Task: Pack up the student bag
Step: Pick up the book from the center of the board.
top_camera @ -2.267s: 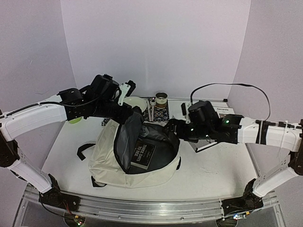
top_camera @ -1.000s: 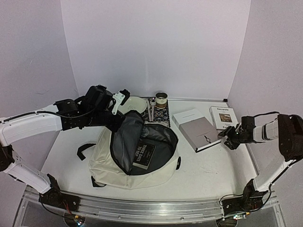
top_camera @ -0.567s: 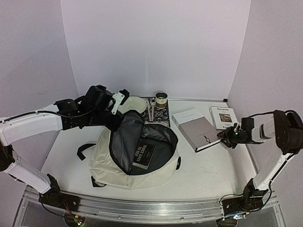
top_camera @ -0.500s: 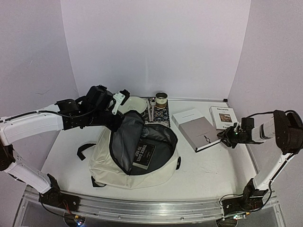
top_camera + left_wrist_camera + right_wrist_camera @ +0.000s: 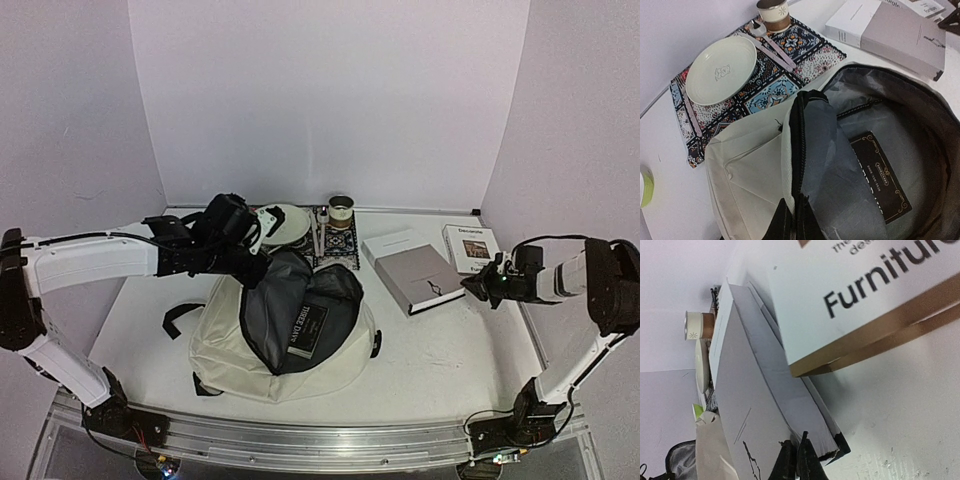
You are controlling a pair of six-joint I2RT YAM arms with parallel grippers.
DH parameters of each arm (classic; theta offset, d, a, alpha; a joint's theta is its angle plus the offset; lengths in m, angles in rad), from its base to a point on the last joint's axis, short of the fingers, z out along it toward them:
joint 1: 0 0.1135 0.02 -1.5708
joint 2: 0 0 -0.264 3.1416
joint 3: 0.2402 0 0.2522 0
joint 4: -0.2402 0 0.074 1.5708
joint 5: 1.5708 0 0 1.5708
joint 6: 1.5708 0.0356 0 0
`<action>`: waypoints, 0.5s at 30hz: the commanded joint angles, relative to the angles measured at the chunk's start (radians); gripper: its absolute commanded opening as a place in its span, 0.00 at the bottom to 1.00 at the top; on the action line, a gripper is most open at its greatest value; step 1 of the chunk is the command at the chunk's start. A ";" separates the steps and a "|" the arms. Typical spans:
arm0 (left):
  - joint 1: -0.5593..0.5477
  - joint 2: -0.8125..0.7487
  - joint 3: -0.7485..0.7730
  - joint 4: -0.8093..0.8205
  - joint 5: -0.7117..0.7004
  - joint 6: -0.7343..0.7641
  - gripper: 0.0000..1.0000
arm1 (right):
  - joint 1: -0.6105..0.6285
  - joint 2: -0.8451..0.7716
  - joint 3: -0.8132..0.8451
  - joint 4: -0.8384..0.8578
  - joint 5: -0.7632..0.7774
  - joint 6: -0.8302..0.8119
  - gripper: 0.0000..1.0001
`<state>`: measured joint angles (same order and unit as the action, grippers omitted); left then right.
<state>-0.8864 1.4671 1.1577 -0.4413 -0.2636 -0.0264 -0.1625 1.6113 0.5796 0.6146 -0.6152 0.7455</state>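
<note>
The student bag (image 5: pixel 225 340), cream with a grey lining, lies open at mid-table. My left gripper (image 5: pixel 258 268) is shut on the zip edge of its raised flap (image 5: pixel 807 130), and the fingers (image 5: pixel 782 222) pinch it from below in the left wrist view. A black book (image 5: pixel 308 328) lies inside the bag (image 5: pixel 740 160). To the right lies a thick grey book (image 5: pixel 418 275). My right gripper (image 5: pixel 474 287) is at that book's near right corner. In the right wrist view the jaws (image 5: pixel 796 456) are shut on the edge of the grey book's cover (image 5: pixel 747 405).
A white book with "Furniture" on it (image 5: pixel 470 246) lies just behind the right gripper and beside the grey book (image 5: pixel 865 290). At the back, a patterned placemat (image 5: pixel 765 85) carries a plate (image 5: pixel 722 70), a cup (image 5: pixel 774 10) and a spoon (image 5: pixel 771 44). A green object (image 5: pixel 644 187) sits far left.
My right gripper has shut on the grey book's corner. My left arm has moved right, drawing the bag's flap further over the opening.
</note>
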 commanded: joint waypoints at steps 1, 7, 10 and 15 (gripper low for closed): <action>0.007 0.060 0.082 -0.040 0.014 -0.021 0.00 | -0.003 -0.068 -0.017 0.008 -0.072 0.034 0.00; 0.007 0.083 0.129 -0.075 0.049 -0.081 0.00 | -0.003 -0.163 -0.036 0.018 -0.163 0.087 0.00; 0.007 0.079 0.140 -0.078 0.049 -0.096 0.00 | -0.003 -0.238 -0.037 0.017 -0.190 0.122 0.00; 0.007 0.087 0.154 -0.093 0.048 -0.116 0.03 | -0.003 -0.344 -0.028 0.002 -0.200 0.181 0.00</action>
<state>-0.8843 1.5555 1.2573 -0.5149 -0.2167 -0.1068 -0.1627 1.3594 0.5354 0.6058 -0.7540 0.8650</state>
